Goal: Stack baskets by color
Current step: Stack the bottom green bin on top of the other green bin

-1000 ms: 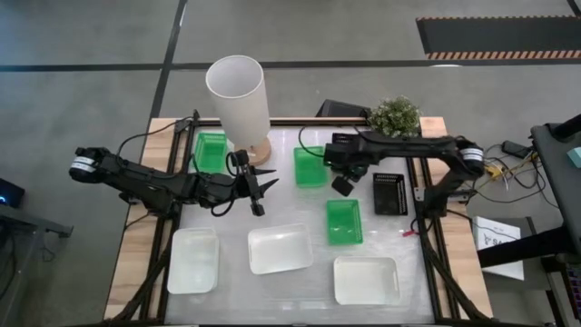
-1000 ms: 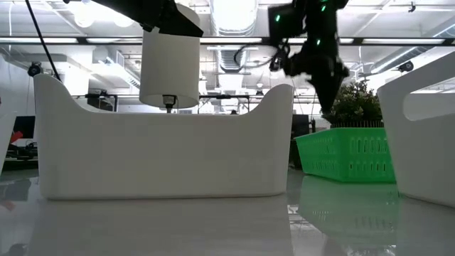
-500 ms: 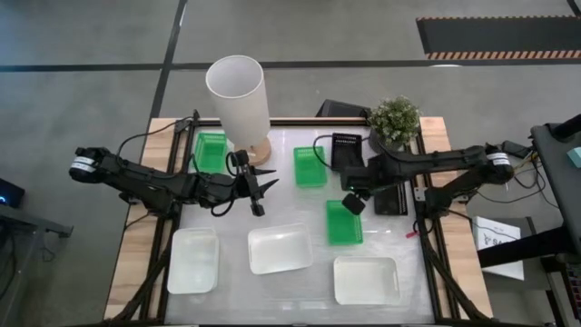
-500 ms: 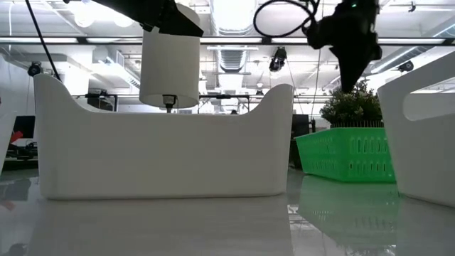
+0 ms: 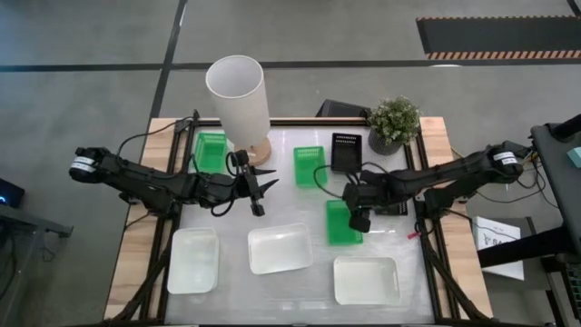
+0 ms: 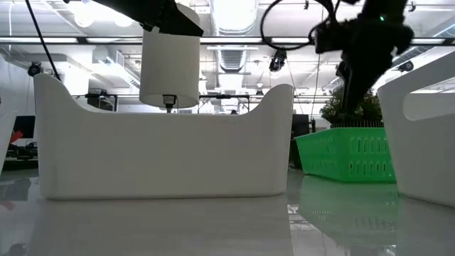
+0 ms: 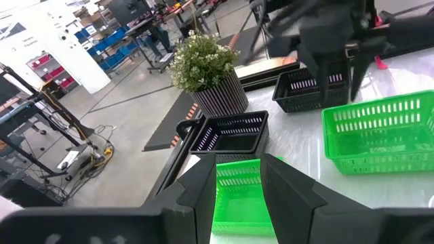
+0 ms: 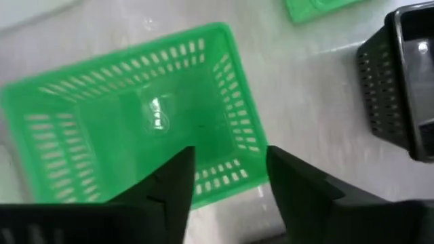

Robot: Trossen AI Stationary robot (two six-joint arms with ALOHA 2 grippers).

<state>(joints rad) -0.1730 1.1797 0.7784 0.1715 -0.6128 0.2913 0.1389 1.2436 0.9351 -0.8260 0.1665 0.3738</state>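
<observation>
Right gripper (image 5: 359, 220), jaws spread and empty, poised over the right long wall of the green basket (image 5: 341, 218) at table centre-right; lower squarely so one finger enters inside the wall before closing

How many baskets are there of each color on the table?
Green baskets: 3
Black baskets: 2
White baskets: 3
Total: 8

Right claw (image 5: 359, 221) spread open; left claw (image 5: 258, 184) parted.
</observation>
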